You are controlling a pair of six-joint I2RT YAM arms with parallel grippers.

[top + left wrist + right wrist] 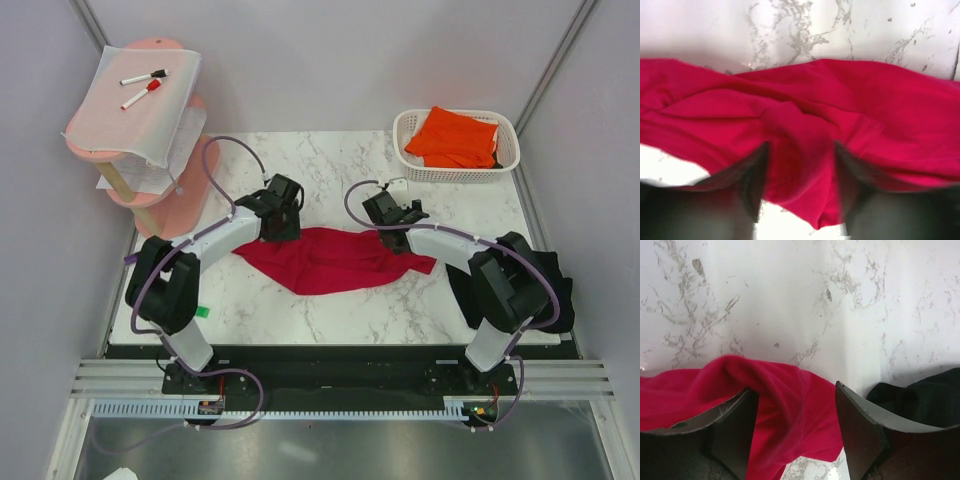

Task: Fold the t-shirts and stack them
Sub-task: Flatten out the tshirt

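Left gripper (800, 150) and right gripper (796, 395) straddle the red t-shirt (330, 262)'s far edge, middle of the table (300, 315), jaws apart, probably lining up a fold grab.

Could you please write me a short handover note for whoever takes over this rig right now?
Left gripper: jaws apart, with red fabric bunched between them, seemingly not clamped.
Right gripper: jaws apart around a raised fold at the shirt's other end.
Red t-shirt: crumpled and unfolded in the middle of the table.
Orange t-shirt: in the white basket at the far right corner.
Black one: not surely seen. A dark shape beside the right gripper may be it.
Done: no folded stack is visible.
Left: fold the shirts, then stack them.
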